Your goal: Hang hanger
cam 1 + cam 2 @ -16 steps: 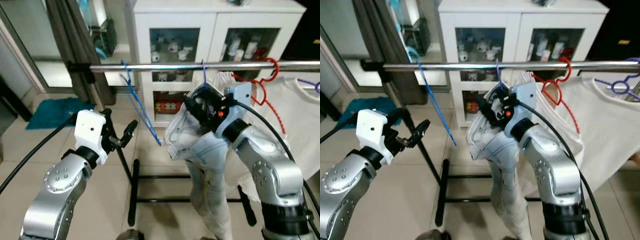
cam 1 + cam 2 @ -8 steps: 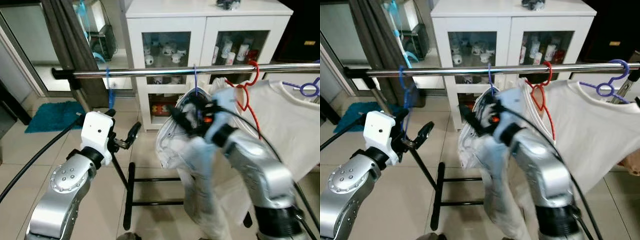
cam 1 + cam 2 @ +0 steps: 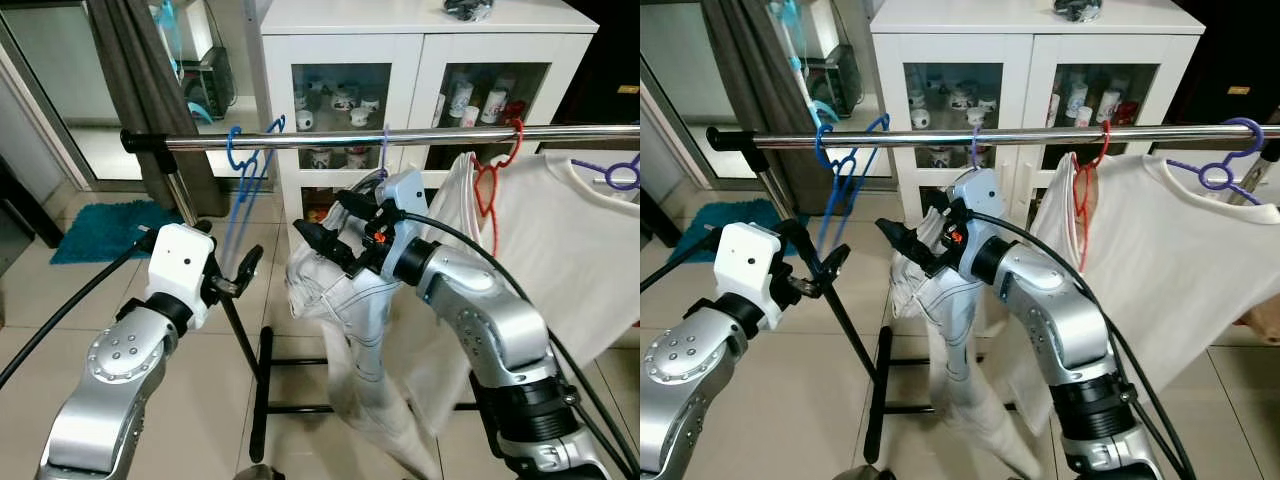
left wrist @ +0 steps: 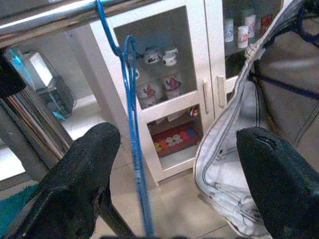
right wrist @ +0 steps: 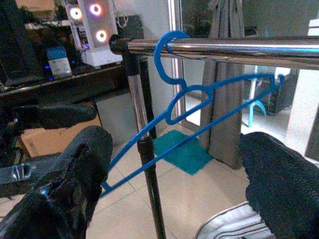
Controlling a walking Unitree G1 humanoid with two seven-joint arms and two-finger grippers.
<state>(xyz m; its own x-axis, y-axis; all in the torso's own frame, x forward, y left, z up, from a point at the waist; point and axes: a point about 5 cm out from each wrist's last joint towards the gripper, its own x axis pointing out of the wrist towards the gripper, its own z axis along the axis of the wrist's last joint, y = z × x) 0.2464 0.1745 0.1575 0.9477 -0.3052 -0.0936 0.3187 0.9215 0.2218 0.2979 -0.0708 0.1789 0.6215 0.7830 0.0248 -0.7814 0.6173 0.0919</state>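
— On the chrome rail [image 3: 420,137], what is hanging now?

— At its left end the blue hanger [image 3: 243,172] is hanging empty by its hook. A second ago it was swinging slanted out below the rail; now it is dangling aslant, its lower end to the left. Beside it the light jeans [image 3: 345,300] are hanging on a purple hook, then a white T-shirt [image 3: 560,240] on a red hanger [image 3: 492,170].

— Where is the right gripper [image 3: 325,228] sitting?

— It is reaching out in front of the jeans, toward the blue hanger but apart from it, fingers spread and gripping nothing. Earlier it was up against the top of the jeans, closer to the rail.

— And the left gripper [image 3: 244,268]?

— It is hovering below the blue hanger, near the rack's black post [image 3: 215,290], fingers parted and empty, much as before.

— Anything behind?

— A white glass-door cabinet [image 3: 420,60] is standing beyond the rail, and a teal mat [image 3: 95,228] is lying on the tiled floor.
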